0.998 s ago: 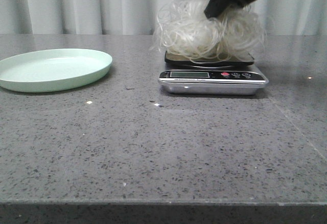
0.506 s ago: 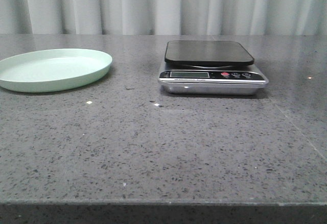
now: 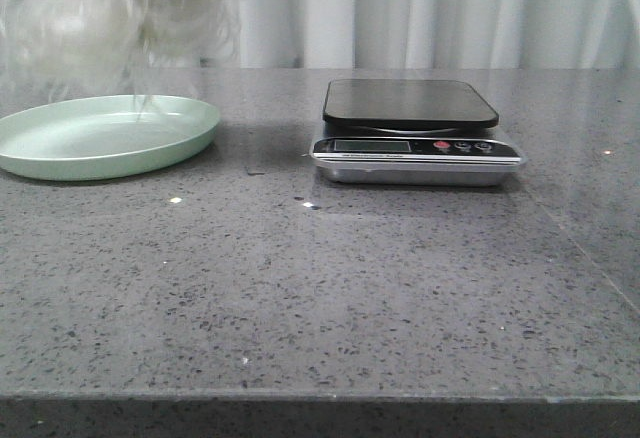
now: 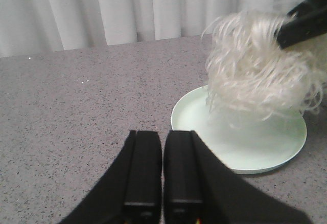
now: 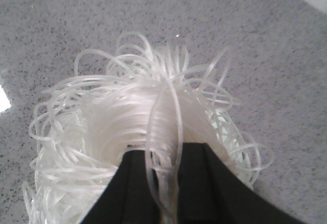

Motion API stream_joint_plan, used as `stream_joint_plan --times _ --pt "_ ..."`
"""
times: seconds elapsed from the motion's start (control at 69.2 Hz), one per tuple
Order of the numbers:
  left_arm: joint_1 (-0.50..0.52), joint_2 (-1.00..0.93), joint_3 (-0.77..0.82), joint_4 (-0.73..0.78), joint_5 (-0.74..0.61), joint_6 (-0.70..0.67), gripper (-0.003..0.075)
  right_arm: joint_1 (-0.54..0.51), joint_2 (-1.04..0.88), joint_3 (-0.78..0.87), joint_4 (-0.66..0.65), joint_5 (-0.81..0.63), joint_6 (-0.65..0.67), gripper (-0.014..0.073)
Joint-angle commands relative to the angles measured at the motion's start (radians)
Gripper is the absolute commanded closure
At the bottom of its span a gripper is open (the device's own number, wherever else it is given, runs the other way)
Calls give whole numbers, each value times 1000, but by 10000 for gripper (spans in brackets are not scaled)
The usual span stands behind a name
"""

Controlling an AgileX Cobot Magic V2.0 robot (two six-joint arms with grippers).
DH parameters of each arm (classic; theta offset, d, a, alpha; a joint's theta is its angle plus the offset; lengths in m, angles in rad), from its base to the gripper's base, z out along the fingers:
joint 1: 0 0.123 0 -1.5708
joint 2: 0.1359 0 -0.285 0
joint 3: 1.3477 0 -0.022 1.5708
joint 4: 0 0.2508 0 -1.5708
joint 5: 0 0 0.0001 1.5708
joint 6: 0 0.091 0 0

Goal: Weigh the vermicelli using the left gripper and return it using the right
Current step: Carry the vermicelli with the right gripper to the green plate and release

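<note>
The vermicelli point(image 3: 95, 23) is a fluffy whitish tangle hanging in the air above the pale green plate point(image 3: 60, 163) at the left; it also shows in the left wrist view point(image 4: 255, 75) and the right wrist view point(image 5: 117, 127). My right gripper point(image 5: 164, 155) is shut on the vermicelli, strands pinched between its black fingers; it is mostly out of the front view. My left gripper point(image 4: 163, 134) is shut and empty, low over the table beside the plate point(image 4: 245, 155). The scale point(image 3: 415, 150) with its black platform is bare.
The grey speckled table point(image 3: 300, 288) stretches to the front edge. White curtains point(image 3: 420, 8) hang behind it. A seam runs along the table's right side.
The vermicelli was lifted off the scale by the right gripper, left the front view, and now hangs above the green plate at the left. The scale platform is bare.
</note>
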Motion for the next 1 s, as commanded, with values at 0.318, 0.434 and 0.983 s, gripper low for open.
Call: stream_joint_plan --times 0.318,0.434,0.983 --pt "2 3 -26 -5 -71 -10 584 2 65 -49 25 -138 -8 443" --pt "2 3 -26 -5 -65 -10 584 2 65 -55 25 -136 -8 443" --pt "2 3 -26 -5 -55 -10 584 -10 1 -71 24 -119 -8 25"
